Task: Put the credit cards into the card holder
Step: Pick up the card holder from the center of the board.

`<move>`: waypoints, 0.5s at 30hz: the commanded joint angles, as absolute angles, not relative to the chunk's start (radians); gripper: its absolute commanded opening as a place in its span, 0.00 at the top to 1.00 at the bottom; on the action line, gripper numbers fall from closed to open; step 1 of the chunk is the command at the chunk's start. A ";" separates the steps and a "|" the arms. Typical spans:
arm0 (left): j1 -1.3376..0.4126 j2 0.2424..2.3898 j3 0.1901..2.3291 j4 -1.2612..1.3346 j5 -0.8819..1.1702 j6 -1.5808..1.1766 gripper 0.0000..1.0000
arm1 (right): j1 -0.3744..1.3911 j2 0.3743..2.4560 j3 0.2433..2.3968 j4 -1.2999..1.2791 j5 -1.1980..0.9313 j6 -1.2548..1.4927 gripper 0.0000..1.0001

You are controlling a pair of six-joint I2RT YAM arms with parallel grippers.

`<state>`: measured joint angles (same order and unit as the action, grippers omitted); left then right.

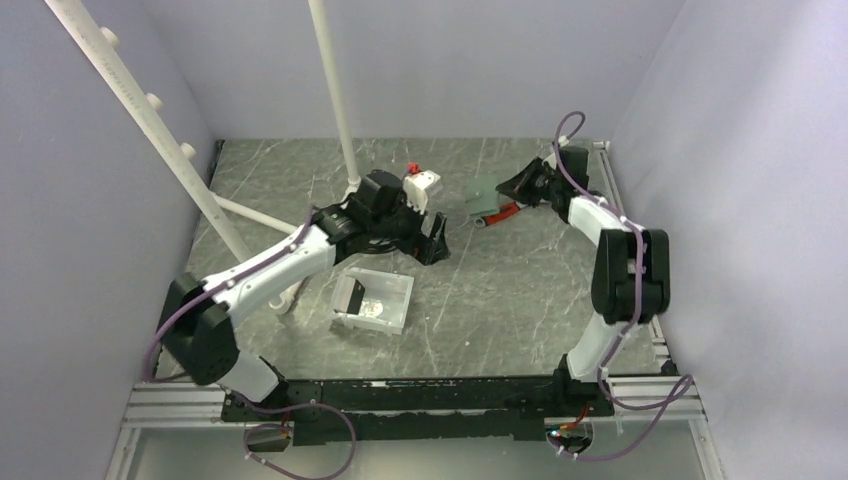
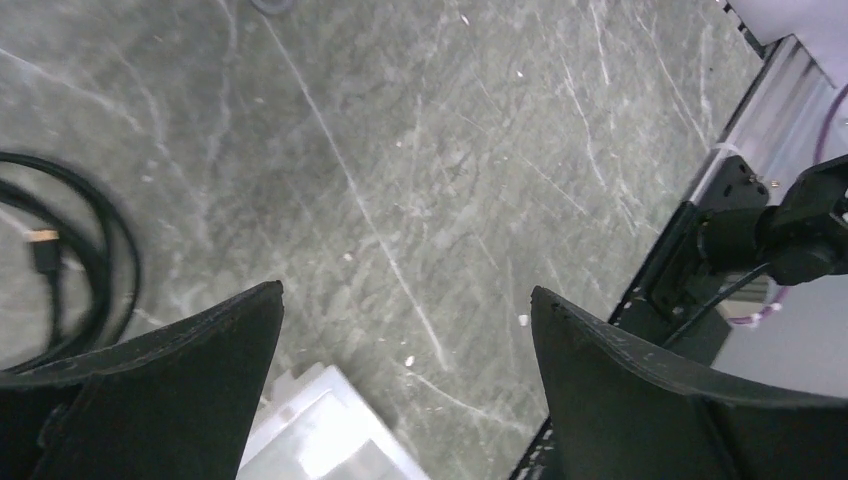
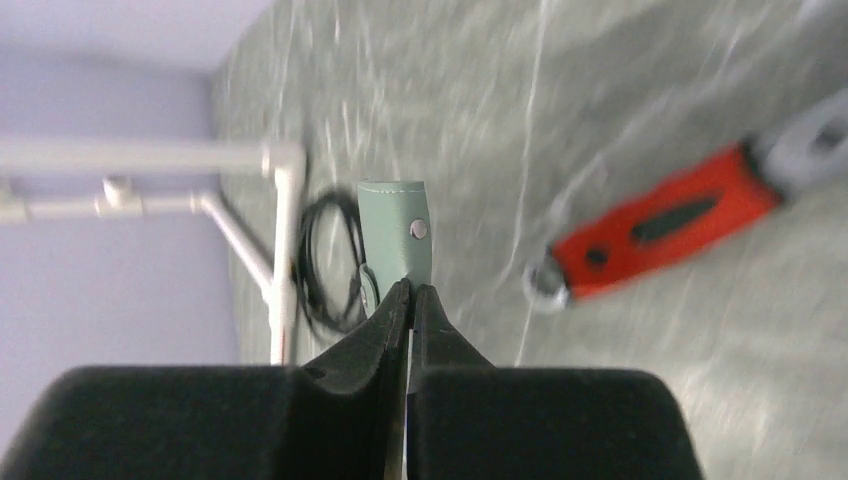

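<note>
The grey-green card holder is lifted off the table at the far right, and my right gripper is shut on its edge. In the right wrist view the holder sticks out edge-on beyond the closed fingertips of the gripper, with a metal snap showing. My left gripper is open and empty, well above the table just beyond the white tray; in its wrist view only bare table lies between the jaws. A dark box sits inside the tray. The credit cards cannot be made out.
A red-handled wrench lies under the holder, and it also shows in the right wrist view. The tray's corner sits below my left jaws. A black cable and white pipe frame stand at the back left, beside a small white device.
</note>
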<state>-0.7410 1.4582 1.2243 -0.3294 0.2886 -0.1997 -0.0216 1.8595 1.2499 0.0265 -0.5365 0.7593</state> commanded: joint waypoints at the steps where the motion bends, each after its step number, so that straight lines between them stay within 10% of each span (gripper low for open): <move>1: -0.743 1.567 1.302 -0.356 0.442 -0.320 0.02 | 0.068 1.640 0.972 0.014 -0.602 0.675 1.00; 15: -0.664 1.725 1.245 -0.147 0.743 -0.578 0.07 | 0.130 1.173 0.561 0.177 -0.639 0.633 1.00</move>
